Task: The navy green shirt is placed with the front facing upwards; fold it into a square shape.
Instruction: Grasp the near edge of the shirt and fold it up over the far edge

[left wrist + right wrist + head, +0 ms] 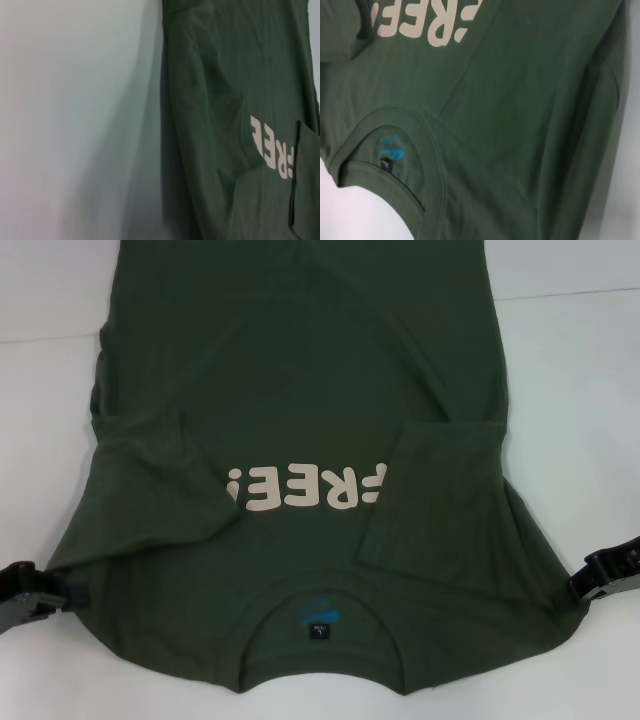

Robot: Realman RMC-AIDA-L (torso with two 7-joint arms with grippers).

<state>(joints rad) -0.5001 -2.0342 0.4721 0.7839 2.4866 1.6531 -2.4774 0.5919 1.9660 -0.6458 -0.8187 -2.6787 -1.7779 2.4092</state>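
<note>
Navy green shirt (300, 420) – sleeves folded inward | left gripper (40, 592); right gripper (605, 575) flank it

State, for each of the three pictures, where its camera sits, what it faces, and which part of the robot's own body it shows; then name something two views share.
Head view: from the robot's head, forward and down at the navy green shirt on the white table; left tool and right tool at its shoulders.
Left wrist view: on the left arm, facing the shirt's side edge; no robot part.
Right wrist view: on the right arm, facing the collar; no robot part.
Shared: the cream lettering appears in all.
</note>
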